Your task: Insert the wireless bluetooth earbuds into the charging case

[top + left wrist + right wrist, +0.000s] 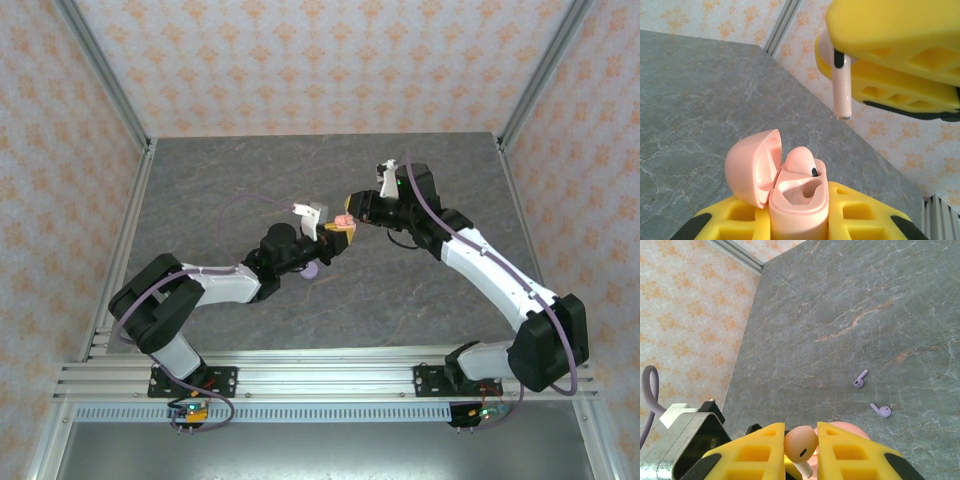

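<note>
Earbud seating looks half done in the left wrist view. The left gripper (799, 222) is clenched on the pink charging case (799, 202), whose lid (752, 167) is swung open. A seated earbud (801, 159) fills one well, and the empty well (800, 190) lies just beside it. Above them the free pink earbud (842, 87) points stem-down, pinched at its head by the right gripper (840, 52).

In the right wrist view, the right gripper grasps that rounded head between its yellow pads. Two lilac earbuds (860, 379) lie loose on the counter (840, 300), near each other.

In the top external view, both grippers meet above the middle of the counter.

I judge these pieces light, hard and slick, and likely to pivot in a pinch. Holding the head keeps the stem free to slide into the well.
</note>
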`<state>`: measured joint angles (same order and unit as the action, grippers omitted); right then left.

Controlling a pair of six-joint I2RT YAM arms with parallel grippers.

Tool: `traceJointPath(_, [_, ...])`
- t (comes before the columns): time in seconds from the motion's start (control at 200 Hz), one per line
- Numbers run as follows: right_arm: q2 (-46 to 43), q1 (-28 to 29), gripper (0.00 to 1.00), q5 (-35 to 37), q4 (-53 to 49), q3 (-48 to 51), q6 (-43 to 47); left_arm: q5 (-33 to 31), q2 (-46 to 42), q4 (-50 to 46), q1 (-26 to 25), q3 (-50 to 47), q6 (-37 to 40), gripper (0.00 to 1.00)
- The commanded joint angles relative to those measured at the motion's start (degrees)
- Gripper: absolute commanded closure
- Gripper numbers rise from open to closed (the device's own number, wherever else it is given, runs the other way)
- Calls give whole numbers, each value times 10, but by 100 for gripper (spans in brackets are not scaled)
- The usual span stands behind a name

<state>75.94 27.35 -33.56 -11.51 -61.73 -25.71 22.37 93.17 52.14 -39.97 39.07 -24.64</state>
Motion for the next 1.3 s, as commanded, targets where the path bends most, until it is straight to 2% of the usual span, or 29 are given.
traceJointPath(0.0, [-11, 7, 81, -8, 7, -20, 9, 11, 5, 31, -6, 21, -8, 86])
traceJointPath(0.155, [-6, 10, 81, -9, 6, -20, 11, 12, 1, 51, -7, 22, -10, 87])
traceJointPath(0.961, [-9, 15, 81, -1, -31, -15, 36, 8, -33, 38, -7, 30, -5, 87])
traceJointPath(1.296, [-8, 15, 81, -6, -44, -10, 43, 13, -46, 0, -7, 37, -1, 87])
